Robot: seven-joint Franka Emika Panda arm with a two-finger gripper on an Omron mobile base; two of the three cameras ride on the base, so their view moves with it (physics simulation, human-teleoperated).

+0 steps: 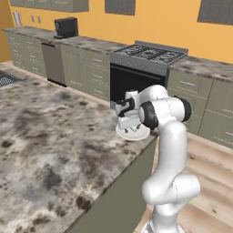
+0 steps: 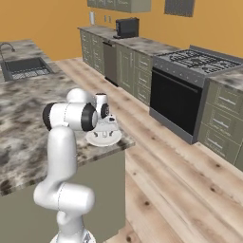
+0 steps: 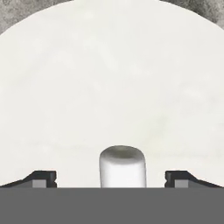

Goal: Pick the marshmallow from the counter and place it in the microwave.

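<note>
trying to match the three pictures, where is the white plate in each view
Left base view: the white plate lies at the counter's right edge, centre of the picture, under the hand.
Right base view: the plate lies near the counter's corner, left of centre.
Hand view: the plate spreads across the picture, the marshmallow standing on it between the open fingertips.
Shared landmark: the mottled stone counter around the plate.

Mottled stone counter [image 1: 50, 150]; white plate [image 1: 132, 134] near its corner; marshmallow [image 3: 122, 167] upright on plate.
</note>
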